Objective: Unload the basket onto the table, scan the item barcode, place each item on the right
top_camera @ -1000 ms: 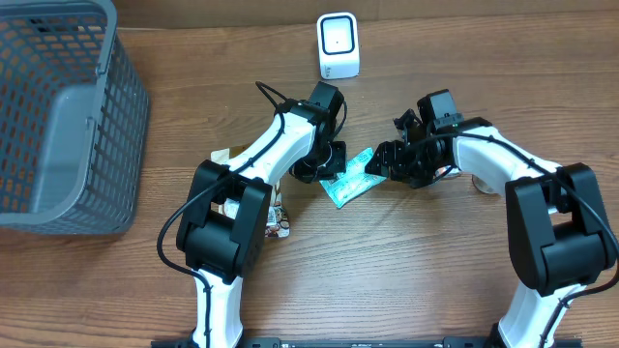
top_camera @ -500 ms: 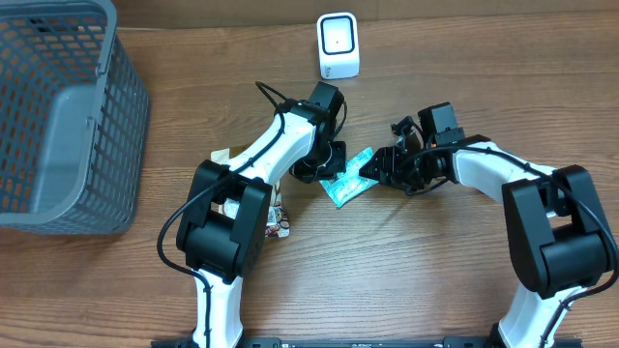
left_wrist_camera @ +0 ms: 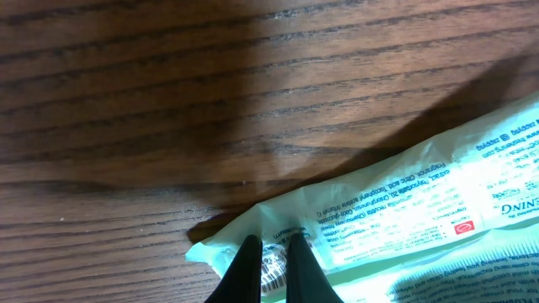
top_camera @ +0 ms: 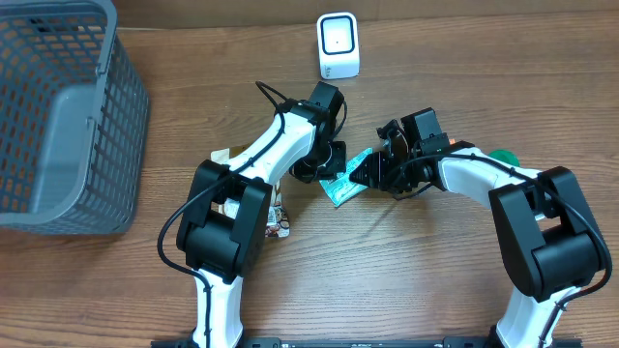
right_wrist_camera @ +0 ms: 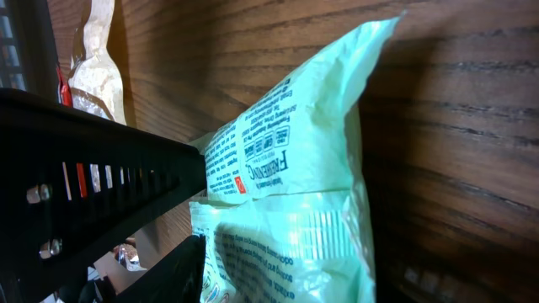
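Note:
A pale green wet-wipe packet (top_camera: 348,178) lies on the wooden table (top_camera: 406,280) between my two grippers. My left gripper (top_camera: 326,164) is shut on its left corner. In the left wrist view its fingertips (left_wrist_camera: 245,268) pinch the packet (left_wrist_camera: 404,210) right at a small barcode (left_wrist_camera: 273,268). My right gripper (top_camera: 373,172) has come in from the right, and the packet (right_wrist_camera: 295,168) fills the space between its jaws. One dark finger (right_wrist_camera: 173,273) sits at the packet's edge, and the jaws stand partly open. The white scanner (top_camera: 338,45) stands at the back.
A grey mesh basket (top_camera: 58,116) fills the far left. A snack packet (top_camera: 278,220) lies under the left arm. A small green object (top_camera: 502,155) rests behind the right arm. The left gripper's black body (right_wrist_camera: 76,181) crosses the right wrist view.
My right gripper has slid left onto the packet and its jaws have narrowed. The green object behind the right arm has come into view. The left gripper has held still.

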